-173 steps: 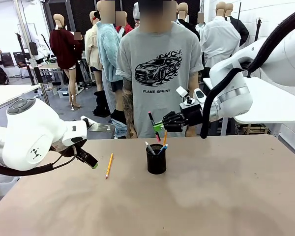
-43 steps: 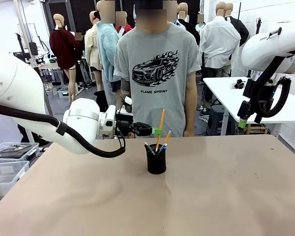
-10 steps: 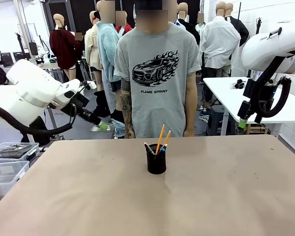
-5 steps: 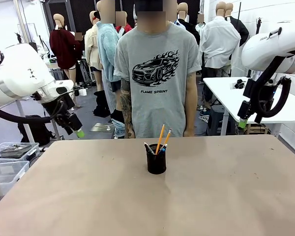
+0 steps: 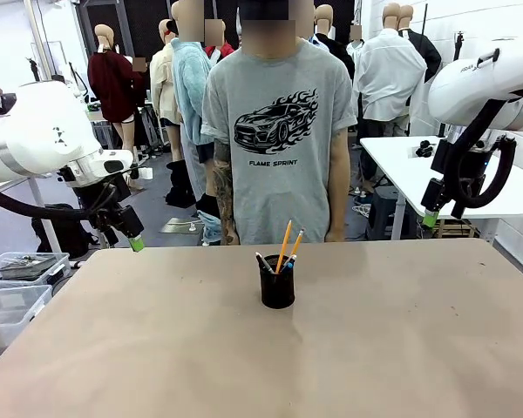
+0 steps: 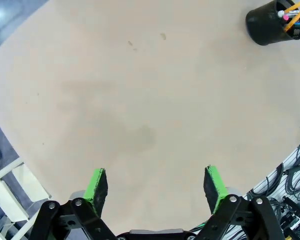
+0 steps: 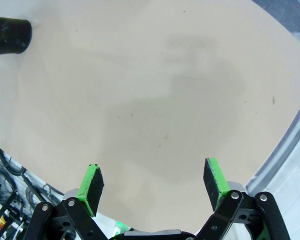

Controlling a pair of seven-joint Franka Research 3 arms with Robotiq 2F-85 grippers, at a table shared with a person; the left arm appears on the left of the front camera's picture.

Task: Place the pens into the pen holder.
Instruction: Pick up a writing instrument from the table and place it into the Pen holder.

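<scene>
table (image 5: 401, 348): tan, bare | right: white table (image 5: 497, 187), white wall (image 5: 506, 26) | left: grey floor (image 5: 161, 209)

table (image 5: 375, 348) — tan, bare surface | on it: 1 black mesh pen holder (image 5: 277, 282) — upright, mid-table, near far edge

Matt tan table (image 5: 375, 348); black wire-mesh pen holder (image 5: 277, 285).

Black mesh pen holder (image 5: 277, 293), yellow-orange pencils (image 5: 284, 245), tan tabletop (image 5: 375, 348), green-padded black left claw (image 6: 156, 186), grey shirt (image 5: 279, 131) with black car print.
</scene>
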